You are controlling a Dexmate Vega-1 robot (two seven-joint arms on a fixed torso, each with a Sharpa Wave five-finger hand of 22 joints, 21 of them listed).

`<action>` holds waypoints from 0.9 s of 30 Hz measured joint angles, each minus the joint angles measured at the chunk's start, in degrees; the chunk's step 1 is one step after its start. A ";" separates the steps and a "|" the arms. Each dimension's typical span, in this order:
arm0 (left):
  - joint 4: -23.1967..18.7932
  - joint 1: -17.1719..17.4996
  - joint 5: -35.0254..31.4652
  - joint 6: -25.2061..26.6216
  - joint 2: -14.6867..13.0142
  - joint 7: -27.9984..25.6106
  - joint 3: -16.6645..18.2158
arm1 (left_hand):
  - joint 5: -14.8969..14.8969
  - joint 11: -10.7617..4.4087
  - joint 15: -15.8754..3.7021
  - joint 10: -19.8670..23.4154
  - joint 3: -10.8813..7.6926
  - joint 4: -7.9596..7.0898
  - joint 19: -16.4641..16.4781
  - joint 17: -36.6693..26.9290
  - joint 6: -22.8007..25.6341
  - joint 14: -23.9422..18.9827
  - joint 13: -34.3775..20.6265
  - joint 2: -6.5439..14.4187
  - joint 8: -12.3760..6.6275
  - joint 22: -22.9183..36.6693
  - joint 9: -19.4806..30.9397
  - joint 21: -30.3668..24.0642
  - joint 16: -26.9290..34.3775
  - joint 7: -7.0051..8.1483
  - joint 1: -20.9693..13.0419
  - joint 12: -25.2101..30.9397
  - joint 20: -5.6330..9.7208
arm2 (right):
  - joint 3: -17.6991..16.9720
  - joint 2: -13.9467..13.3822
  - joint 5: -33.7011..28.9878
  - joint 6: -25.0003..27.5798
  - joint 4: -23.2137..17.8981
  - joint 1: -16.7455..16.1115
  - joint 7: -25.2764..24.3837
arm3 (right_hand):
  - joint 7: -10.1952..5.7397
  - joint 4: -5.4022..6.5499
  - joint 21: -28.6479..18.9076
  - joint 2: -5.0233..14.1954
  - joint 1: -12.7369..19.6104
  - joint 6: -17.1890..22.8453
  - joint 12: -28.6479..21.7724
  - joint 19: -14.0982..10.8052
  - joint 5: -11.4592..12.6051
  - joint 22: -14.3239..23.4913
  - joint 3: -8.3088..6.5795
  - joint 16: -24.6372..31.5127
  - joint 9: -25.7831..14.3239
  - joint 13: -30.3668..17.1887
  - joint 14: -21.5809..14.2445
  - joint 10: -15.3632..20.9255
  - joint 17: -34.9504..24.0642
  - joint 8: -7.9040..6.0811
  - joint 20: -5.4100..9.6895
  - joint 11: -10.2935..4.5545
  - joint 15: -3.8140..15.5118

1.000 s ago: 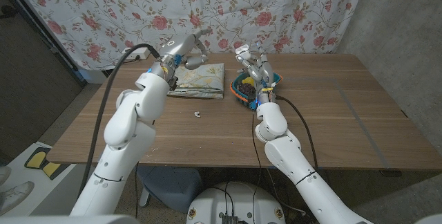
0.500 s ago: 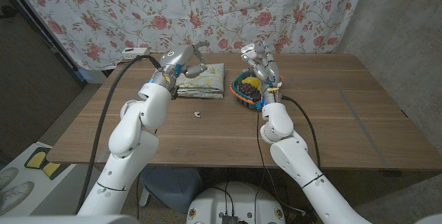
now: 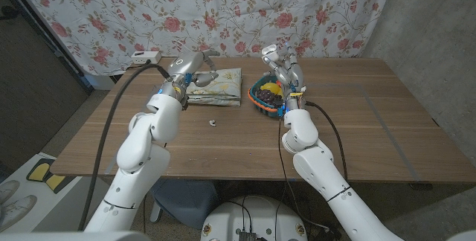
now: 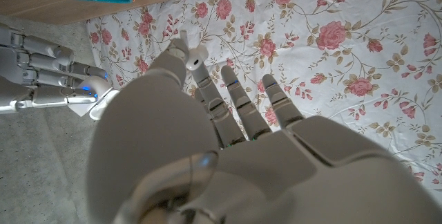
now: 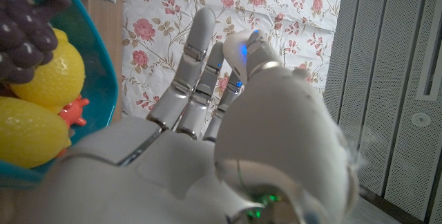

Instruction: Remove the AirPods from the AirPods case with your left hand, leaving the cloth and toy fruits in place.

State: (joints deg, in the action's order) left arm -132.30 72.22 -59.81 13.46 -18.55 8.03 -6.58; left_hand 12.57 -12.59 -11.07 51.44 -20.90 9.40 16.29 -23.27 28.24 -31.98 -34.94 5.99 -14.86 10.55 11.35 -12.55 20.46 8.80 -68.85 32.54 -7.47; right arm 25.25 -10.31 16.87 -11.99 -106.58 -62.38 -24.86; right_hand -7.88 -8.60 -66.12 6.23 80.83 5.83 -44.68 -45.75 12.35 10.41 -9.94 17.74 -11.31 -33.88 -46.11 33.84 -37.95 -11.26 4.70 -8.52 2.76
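Observation:
My left hand hangs raised over the far left part of the folded floral cloth. It pinches a white AirPod between thumb and a fingertip, the other fingers spread. A second small white AirPod lies on the bare wood in front of the cloth. My right hand is held up over the blue bowl of toy fruits, fingers stretched out. A white rounded thing, apparently the AirPods case, sits at its thumb.
Yellow lemons and purple grapes fill the bowl. A white box sits at the table's back left edge before the floral curtain. Bare wood stretches to the right.
My left hand has drawn away from the right hand, moving left and slightly down over the cloth. The right hand has shifted a little to the right above the bowl.

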 measured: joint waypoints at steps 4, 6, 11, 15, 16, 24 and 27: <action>0.25 0.57 1.06 -0.01 -0.03 -0.56 0.57 | -0.01 0.01 -0.10 0.00 0.00 0.00 0.00 0.00 0.00 -0.10 -0.05 0.09 0.00 0.00 0.00 -0.49 0.00 0.00 0.09 0.01 0.00 | 0.34 0.27 -0.42 -0.47 0.38 0.33 -0.28 | 0.00 0.00 0.00 0.00 0.01 0.00 0.13 0.00 0.00 0.00 0.00 0.00 0.00 -0.03 0.00 -0.06 0.00 0.00 0.00 -0.06 0.00; 0.26 0.76 1.43 -0.01 -0.08 -0.65 0.68 | -0.01 0.01 -0.11 -0.01 0.00 0.00 0.00 0.00 0.00 -0.10 -0.05 0.10 0.00 0.00 0.00 -0.49 0.00 0.00 0.09 0.02 0.00 | 0.47 0.37 -0.52 -0.56 0.51 0.44 -0.35 | 0.00 0.00 0.00 0.07 0.08 0.00 0.07 0.00 -0.01 0.00 0.00 0.00 0.00 -0.01 0.00 -0.06 0.00 0.00 0.00 -0.06 0.00; 0.26 1.18 2.09 0.18 -0.30 -0.74 0.83 | 0.23 0.11 -0.11 -0.12 0.01 0.00 0.00 0.00 0.33 -0.11 -0.08 0.15 0.00 0.00 0.00 -0.49 0.00 0.31 0.14 0.02 0.00 | 0.77 0.58 -0.67 -0.72 0.66 0.55 -0.50 | -0.04 0.00 -0.14 0.06 0.09 0.03 -0.05 0.00 -0.01 0.00 0.00 0.00 0.00 0.21 0.00 0.13 0.00 0.00 0.00 0.13 0.00; -0.04 2.12 2.26 0.64 -0.63 -0.71 0.98 | 0.23 0.20 -0.18 -0.23 0.08 0.08 0.00 0.00 0.32 -0.19 -0.09 0.36 0.00 0.00 -0.01 -0.49 0.00 0.31 -0.07 0.02 0.00 | 0.86 0.64 -0.72 -0.96 0.67 0.55 -0.63 | -0.21 0.00 -0.27 0.06 0.09 0.21 -0.05 0.00 -0.02 0.00 0.00 0.00 0.00 0.28 0.00 0.14 0.00 0.00 0.00 0.14 0.00; -0.04 2.12 2.26 0.70 -0.63 -0.68 0.98 | 0.23 0.20 -0.18 -0.39 0.08 0.08 0.00 0.01 0.32 -0.19 -0.09 0.36 0.00 0.00 -0.01 -0.49 0.00 0.31 -0.07 0.02 0.00 | 0.92 0.65 -0.72 -0.96 0.67 0.54 -0.63 | -0.21 0.00 -0.27 0.06 0.09 0.21 -0.05 0.00 -0.02 0.00 0.00 0.00 0.00 0.28 0.00 0.14 0.00 0.00 0.00 0.14 0.00; -1.00 3.89 2.00 1.69 -1.29 0.57 0.98 | 0.23 0.21 -0.17 -0.41 0.08 0.08 -0.01 -0.25 0.94 -0.20 -0.08 0.36 0.29 0.00 0.23 -0.49 -0.26 0.32 -0.07 0.02 0.00 | 1.08 0.67 -0.20 -0.97 0.51 0.35 -0.45 | -0.21 0.00 -0.27 0.06 0.10 0.21 -0.04 0.00 0.22 0.00 0.00 0.00 0.00 0.22 0.00 0.14 0.00 0.00 0.00 0.14 0.00; -1.05 4.06 2.00 2.18 -1.29 1.09 0.97 | 0.23 0.21 -0.16 -0.41 0.08 0.08 -0.01 -0.27 1.26 -0.20 0.07 0.36 0.29 0.00 0.26 -0.49 -0.45 0.39 -0.07 0.03 0.00 | 1.12 0.68 -0.09 -0.97 0.48 0.33 -0.37 | -0.21 0.00 -0.27 0.06 0.10 0.21 -0.04 0.00 0.22 0.00 0.00 0.00 0.00 0.12 0.00 0.13 0.00 0.00 0.00 0.14 0.00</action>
State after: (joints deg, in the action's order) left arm -133.34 76.29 -57.81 15.64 -19.84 9.13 -5.62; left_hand 12.80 -12.38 -11.23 51.03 -20.82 9.48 16.28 -23.54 29.51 -32.18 -34.87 6.35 -14.57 10.55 11.61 -13.04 20.01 9.20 -68.92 32.56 -7.47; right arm 26.36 -9.63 16.78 -12.96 -106.10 -62.05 -25.22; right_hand -8.09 -8.60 -66.39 6.29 80.93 6.04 -44.72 -45.75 12.57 10.41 -9.94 17.74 -11.31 -33.76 -46.11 33.98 -37.95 -11.26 4.70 -8.38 2.76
